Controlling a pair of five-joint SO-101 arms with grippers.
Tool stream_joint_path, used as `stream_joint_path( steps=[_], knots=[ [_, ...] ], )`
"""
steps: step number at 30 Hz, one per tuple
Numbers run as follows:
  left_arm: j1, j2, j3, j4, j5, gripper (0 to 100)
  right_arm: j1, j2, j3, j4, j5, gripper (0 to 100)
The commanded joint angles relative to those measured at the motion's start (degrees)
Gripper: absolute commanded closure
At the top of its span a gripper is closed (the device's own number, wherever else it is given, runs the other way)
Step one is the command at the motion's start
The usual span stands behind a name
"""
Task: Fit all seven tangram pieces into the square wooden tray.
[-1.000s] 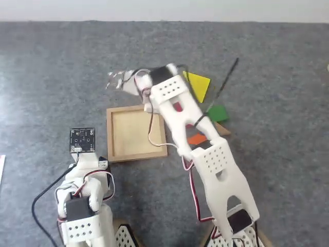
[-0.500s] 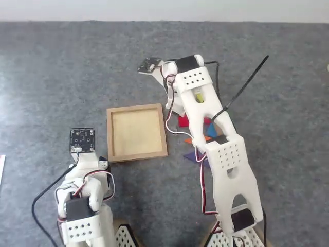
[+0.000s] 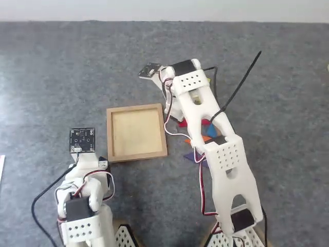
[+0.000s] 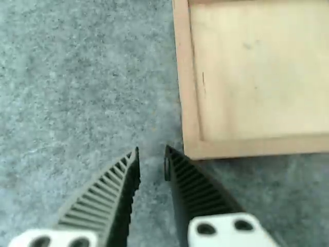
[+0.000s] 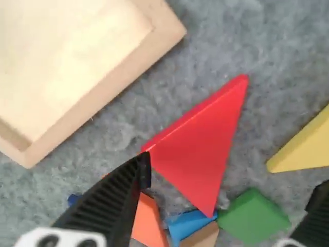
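Observation:
The square wooden tray [image 3: 136,133] lies empty left of the tangram pieces. My right arm [image 3: 193,98] stretches over the pieces; red [image 3: 182,122], orange [image 3: 197,140], blue [image 3: 211,131] and purple [image 3: 192,156] ones peek out beside it. In the right wrist view my right gripper [image 5: 234,177] is wide open above the red triangle [image 5: 200,146], with the tray's corner [image 5: 154,46] close by. Around it lie a yellow triangle [image 5: 303,146], a green square [image 5: 252,216], a blue piece [image 5: 187,224] and an orange piece [image 5: 149,221]. My left gripper [image 4: 151,154] hovers slightly open, holding nothing, just off the tray's near corner [image 4: 193,149].
Grey carpet covers the whole table. A black cable tie [image 3: 241,82] sticks up from the right arm. A small wood-coloured piece [image 5: 203,236] sits between the blue and green ones. Open carpet lies left of and beyond the tray.
The right arm swung right, off the tray's edge and over the pieces, now covering the yellow and green ones, then edged slightly back left. The left arm kept still.

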Motion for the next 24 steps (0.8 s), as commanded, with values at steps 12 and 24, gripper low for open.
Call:
stream_joint_path(
  steps=[12,24],
  knots=[
    [0.2,-1.1,-0.7,0.2,0.0,92,-1.5,4.4,1.8,0.1,-1.9,54.5],
    [0.2,-1.1,-0.7,0.2,0.0,92,0.0,5.6,1.6,0.8,-0.8,54.5]
  ],
)
